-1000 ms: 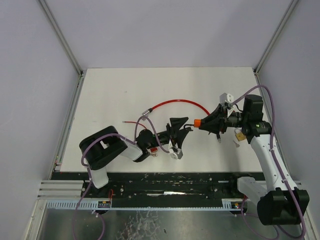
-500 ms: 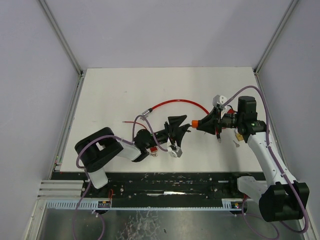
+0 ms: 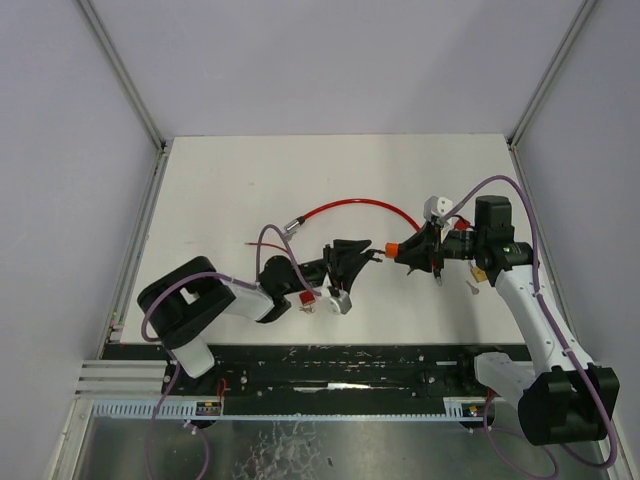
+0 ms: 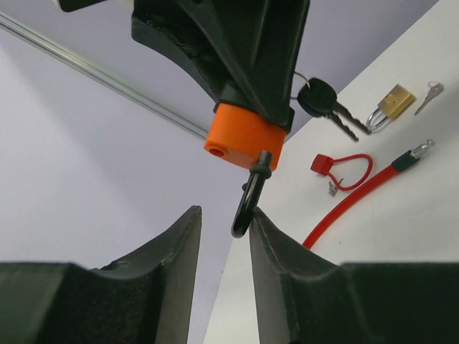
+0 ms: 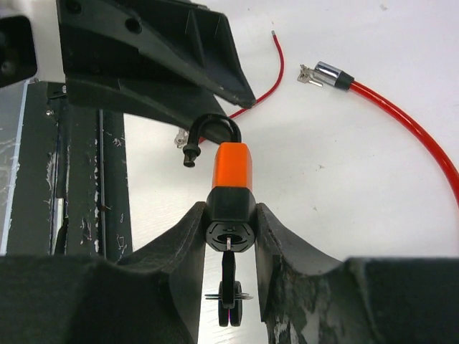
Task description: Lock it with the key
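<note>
My right gripper (image 3: pixel 404 248) (image 5: pixel 231 209) is shut on the black base of an orange padlock (image 3: pixel 393 246) (image 5: pixel 231 170) (image 4: pixel 241 139) and holds it above the table. The padlock's black shackle (image 5: pixel 212 132) (image 4: pixel 250 202) stands open. A key (image 5: pixel 228 276) sits in the keyhole with more black keys (image 4: pixel 324 100) hanging from its ring. My left gripper (image 3: pixel 366 257) (image 4: pixel 224 212) is open. The shackle's curved end hangs between its fingertips, against the right finger (image 4: pixel 276 236).
A red cable (image 3: pixel 352 206) (image 5: pixel 405 125) (image 4: pixel 355 202) arcs across the table behind both grippers. A brass padlock (image 3: pixel 481 270) (image 4: pixel 391 106) and a small key (image 4: pixel 430 92) lie on the right. A small red tag loop (image 4: pixel 343 169) and thin red wire (image 5: pixel 277 66) lie nearby.
My right gripper has lowered the orange padlock a little. The left gripper has closed partway. The shackle now hangs between the left fingertips.
</note>
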You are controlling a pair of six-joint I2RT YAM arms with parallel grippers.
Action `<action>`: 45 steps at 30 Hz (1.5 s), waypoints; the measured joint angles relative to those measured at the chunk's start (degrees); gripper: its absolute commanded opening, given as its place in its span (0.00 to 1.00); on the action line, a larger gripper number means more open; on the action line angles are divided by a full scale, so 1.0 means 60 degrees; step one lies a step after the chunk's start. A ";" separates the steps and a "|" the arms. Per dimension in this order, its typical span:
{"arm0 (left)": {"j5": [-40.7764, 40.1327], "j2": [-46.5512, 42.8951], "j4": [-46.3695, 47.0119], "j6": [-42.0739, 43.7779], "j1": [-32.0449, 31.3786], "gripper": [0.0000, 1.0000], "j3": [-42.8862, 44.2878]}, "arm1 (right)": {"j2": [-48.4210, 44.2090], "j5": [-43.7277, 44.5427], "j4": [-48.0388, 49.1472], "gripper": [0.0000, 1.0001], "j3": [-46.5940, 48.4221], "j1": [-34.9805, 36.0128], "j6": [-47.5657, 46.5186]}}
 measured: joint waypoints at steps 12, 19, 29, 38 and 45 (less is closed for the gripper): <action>0.2022 -0.0863 -0.1752 -0.1916 0.0747 0.23 0.0390 | -0.0033 -0.0415 -0.0437 0.00 0.0004 -0.0004 -0.0718; 0.3078 -0.0933 -0.2419 -0.3009 0.1049 0.02 0.0699 | -0.0033 -0.0503 -0.0845 0.00 0.0011 -0.0004 -0.1479; 0.5140 -0.0947 -0.3209 -0.6750 0.1803 0.00 0.1734 | -0.0098 -0.1013 -0.1297 0.00 0.0018 -0.0004 -0.3078; 0.5599 -0.0576 -0.3045 -1.0145 0.2040 0.00 0.2251 | -0.0113 -0.1184 -0.1566 0.00 0.0018 -0.0004 -0.3574; 0.5668 -0.0444 -0.2820 -1.1326 0.2076 0.00 0.2313 | -0.0080 -0.1271 -0.1628 0.00 0.0018 -0.0004 -0.3592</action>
